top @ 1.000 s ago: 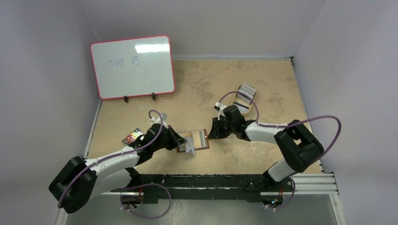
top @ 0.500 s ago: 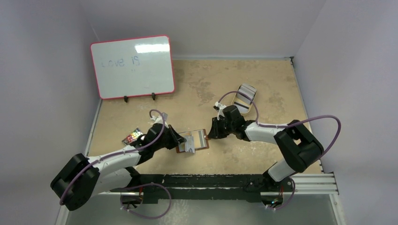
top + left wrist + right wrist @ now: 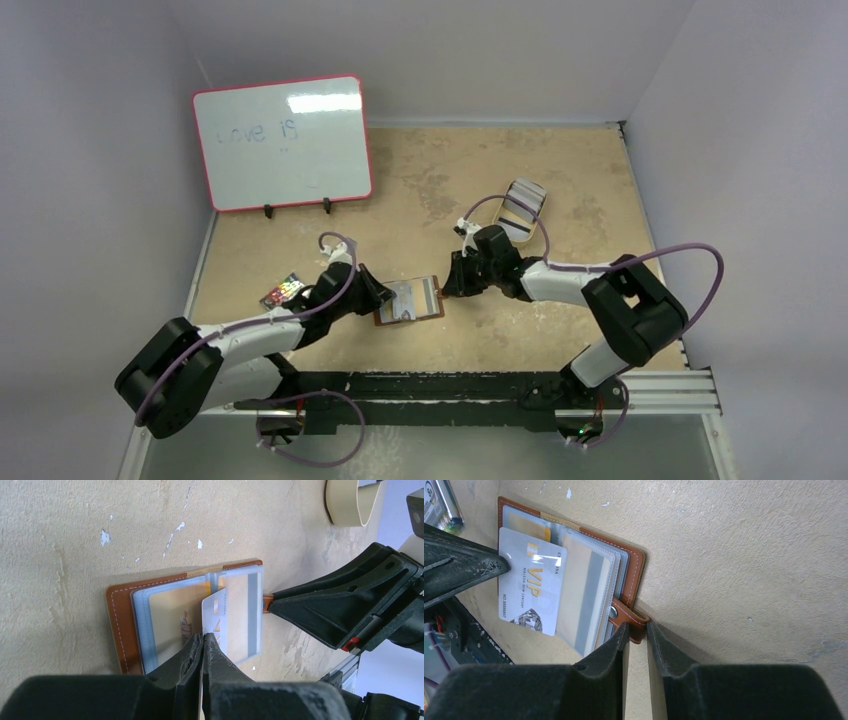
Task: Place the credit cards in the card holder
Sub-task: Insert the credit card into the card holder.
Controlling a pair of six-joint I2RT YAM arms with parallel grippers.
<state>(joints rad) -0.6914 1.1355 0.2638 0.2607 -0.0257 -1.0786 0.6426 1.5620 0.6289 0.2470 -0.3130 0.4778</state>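
Note:
The card holder [image 3: 432, 297] lies open on the table, brown leather [image 3: 119, 630] with clear sleeves. A gold card [image 3: 170, 612] and a grey-striped card [image 3: 247, 615] sit in the sleeves. My left gripper [image 3: 204, 636] is shut on a white credit card [image 3: 215, 615] printed "VIP" [image 3: 531, 592], held on edge over the sleeves. My right gripper [image 3: 638, 626] pinches the holder's snap strap [image 3: 631, 620] at its right edge. From above, the left gripper [image 3: 378, 297] and right gripper [image 3: 447, 290] flank the holder.
A tan oval tin [image 3: 524, 207] holding more striped cards sits behind the right arm, also in the left wrist view as the tin [image 3: 347, 505]. A whiteboard [image 3: 282, 142] stands at the back left. A small colourful pack [image 3: 283, 292] lies beside the left arm.
The left gripper has moved the white card towards the back, further over the holder's sleeves. The right jaws have narrowed onto the snap strap.

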